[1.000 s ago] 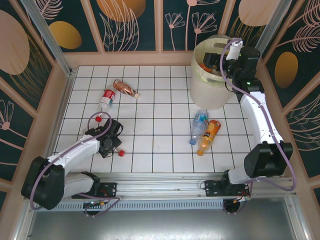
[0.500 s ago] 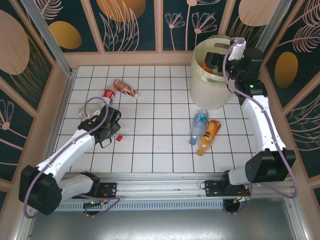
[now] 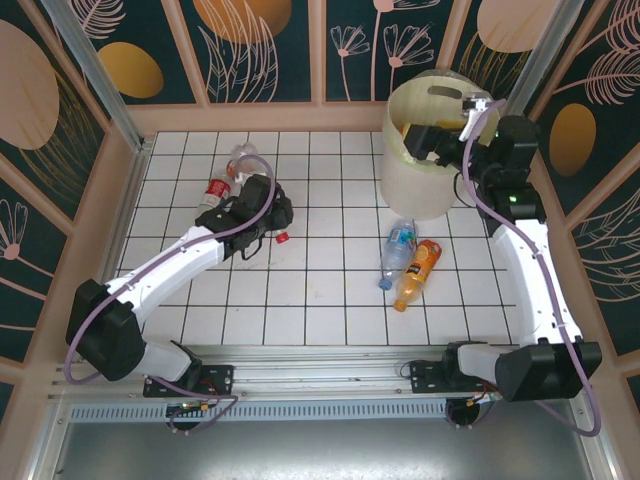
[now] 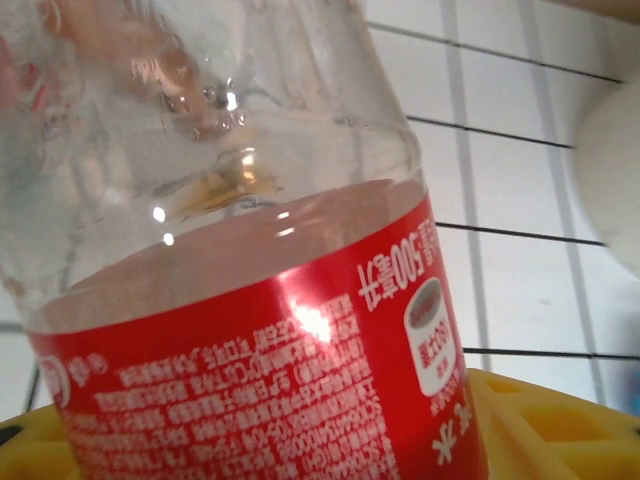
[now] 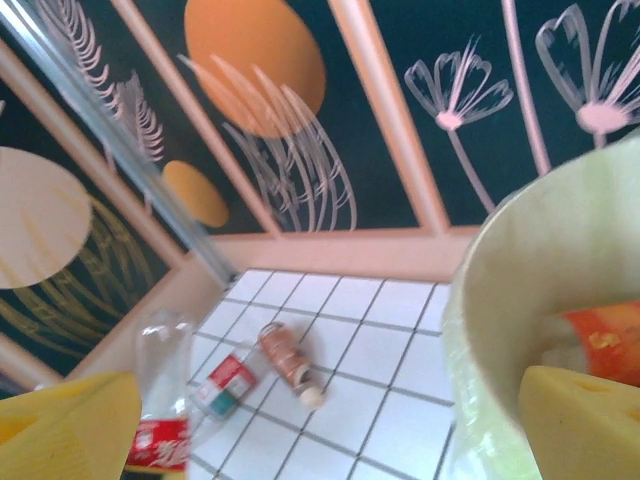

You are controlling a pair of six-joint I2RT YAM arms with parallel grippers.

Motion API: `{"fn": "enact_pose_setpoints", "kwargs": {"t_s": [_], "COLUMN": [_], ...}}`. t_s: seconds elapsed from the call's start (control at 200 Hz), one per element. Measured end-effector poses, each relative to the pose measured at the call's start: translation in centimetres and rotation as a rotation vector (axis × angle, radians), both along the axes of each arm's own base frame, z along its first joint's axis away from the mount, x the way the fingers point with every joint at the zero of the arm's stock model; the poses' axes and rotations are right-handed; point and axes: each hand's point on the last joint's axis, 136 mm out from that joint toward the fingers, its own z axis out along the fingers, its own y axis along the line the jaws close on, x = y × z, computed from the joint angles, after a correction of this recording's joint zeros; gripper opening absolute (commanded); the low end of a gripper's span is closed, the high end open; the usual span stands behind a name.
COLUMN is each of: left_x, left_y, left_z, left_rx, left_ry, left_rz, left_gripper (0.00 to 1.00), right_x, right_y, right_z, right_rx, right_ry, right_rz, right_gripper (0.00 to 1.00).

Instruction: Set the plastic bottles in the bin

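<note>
Nearest, on the tiles: a blue-label bottle (image 3: 398, 248) and an orange bottle (image 3: 418, 272) lie side by side on the tiled table (image 3: 330, 300), just in front of the bin. Neither is in a grip.
Left gripper (image 3: 262, 212): the jaws are clamped around a clear red-label bottle (image 4: 250, 300), left of centre and apparently lifted off the tiles. The yellow fingers (image 4: 545, 415) show under the label in the left wrist view.
Far left: a white-and-red bottle (image 3: 213, 192) lies on the tiles, with a copper bottle (image 5: 285, 360) just beside it.
Bin (image 3: 415, 190): it stands at the far right. Orange and red show inside, so at least some bottles seem to be in.
Right gripper (image 3: 430, 142): it hangs over the bin's mouth with its fingers spread wide and nothing between them.
Done: whatever already sits in the bin; the count is hidden.
Left: the held bottle has the table's width to cross, and four bottles lie unpicked, two near the bin and two well away from it.
</note>
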Motion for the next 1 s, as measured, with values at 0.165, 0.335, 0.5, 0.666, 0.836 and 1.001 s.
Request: {"fn": "enact_pose_setpoints", "kwargs": {"t_s": [0.165,0.335,0.5,0.666,0.836,1.001], "left_x": [0.2,-1.5,-3.8,-5.9,-7.5,-8.4], "left_y": [-4.8,-8.9,-11.9,-14.0,-15.7,-17.2], "left_z": [3.0,4.9,6.0,6.8,6.9,5.7], "left_rx": [-0.060,-0.128,-0.178,-0.228,-0.256,-0.252], "left_ry": [-0.133,-0.202,-0.234,-0.244,-0.240,-0.211], "left_rz": [-0.228,-0.451,-0.621,-0.734,-0.803,-0.850], "left_gripper": [0.60,0.61,0.61,0.61,0.60,0.60], "right_x": [-1.0,-1.9,-1.9,-1.3,-0.6,-0.2], "right_y": [1.7,4.2,7.1,9.4,10.7,11.1], "right_z": [-2.0,-2.3,-3.8,-5.8,-6.4,-6.4], "right_rx": [0.098,0.144,0.148,0.145,0.144,0.149], "right_ry": [0.122,0.173,0.232,0.298,0.313,0.304], "right_rz": [0.094,0.190,0.283,0.331,0.354,0.365], "right_gripper": [0.97,0.97,0.97,0.97,0.97,0.88]}}
